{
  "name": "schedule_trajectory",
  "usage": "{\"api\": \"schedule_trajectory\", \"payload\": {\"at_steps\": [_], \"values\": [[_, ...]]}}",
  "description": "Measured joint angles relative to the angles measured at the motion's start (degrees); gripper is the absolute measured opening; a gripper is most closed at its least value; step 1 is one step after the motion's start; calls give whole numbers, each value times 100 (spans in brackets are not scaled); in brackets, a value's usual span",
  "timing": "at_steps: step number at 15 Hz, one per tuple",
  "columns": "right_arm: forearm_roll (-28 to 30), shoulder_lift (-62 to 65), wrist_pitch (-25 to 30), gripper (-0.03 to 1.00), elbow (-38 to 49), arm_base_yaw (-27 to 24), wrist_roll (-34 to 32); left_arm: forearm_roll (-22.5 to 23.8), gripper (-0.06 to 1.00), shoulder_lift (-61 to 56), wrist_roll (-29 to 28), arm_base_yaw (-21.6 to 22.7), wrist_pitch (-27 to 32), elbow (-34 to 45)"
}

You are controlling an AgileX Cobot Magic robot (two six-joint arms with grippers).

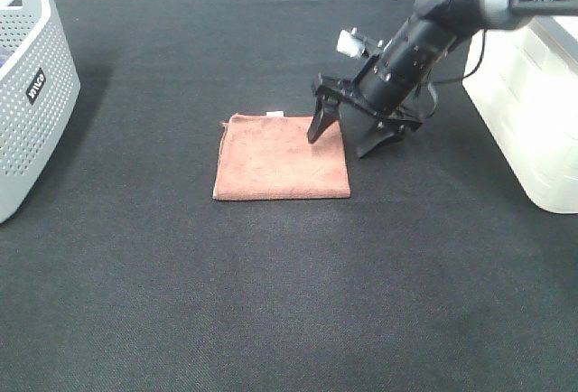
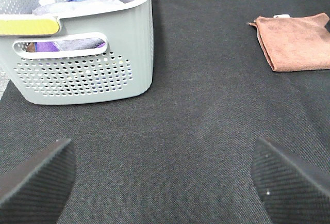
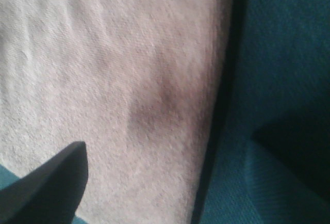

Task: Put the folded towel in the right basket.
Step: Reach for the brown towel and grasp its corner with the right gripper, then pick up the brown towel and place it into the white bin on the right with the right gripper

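Observation:
The folded towel (image 1: 275, 162) lies flat on the black table mat, rust-brown, with a small white tag at its far edge. It also shows in the left wrist view (image 2: 296, 41) and fills the right wrist view (image 3: 113, 79). My right gripper (image 1: 345, 139) is open and low over the towel's right edge. One finger is over the cloth and the other over the mat beside it. It holds nothing. The right basket (image 1: 533, 112), a smooth white bin, stands at the right edge. My left gripper (image 2: 165, 182) is open and empty, well left of the towel.
A grey perforated basket (image 1: 27, 85) with a black label stands at the far left, and the left wrist view shows cloths inside this basket (image 2: 87, 64). Black mat (image 1: 289, 293) covers the table.

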State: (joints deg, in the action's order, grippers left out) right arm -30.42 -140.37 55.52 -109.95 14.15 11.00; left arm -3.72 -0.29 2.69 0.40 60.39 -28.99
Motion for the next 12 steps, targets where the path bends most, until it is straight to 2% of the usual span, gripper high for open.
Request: {"api": "schedule_trajectory", "payload": {"at_steps": [2, 4, 6, 7, 8, 11, 12], "values": [[-384, -97, -11, 73, -17, 0, 315, 0, 88, 0, 0, 0, 0, 0], [-590, -172, -103, 58, -17, 74, 458, 0, 88, 0, 0, 0, 0, 0], [-476, -223, -281, 32, -34, 241, 476, 0, 88, 0, 0, 0, 0, 0], [-315, -264, -286, 16, -120, 281, 447, 0, 88, 0, 0, 0, 0, 0], [-143, -292, -166, 5, -304, 298, 407, 0, 88, 0, 0, 0, 0, 0], [160, -332, 138, 4, -756, 309, 298, 0, 88, 0, 0, 0, 0, 0], [309, -332, 487, 4, -1215, 315, 212, 0, 88, 0, 0, 0, 0, 0]]}}
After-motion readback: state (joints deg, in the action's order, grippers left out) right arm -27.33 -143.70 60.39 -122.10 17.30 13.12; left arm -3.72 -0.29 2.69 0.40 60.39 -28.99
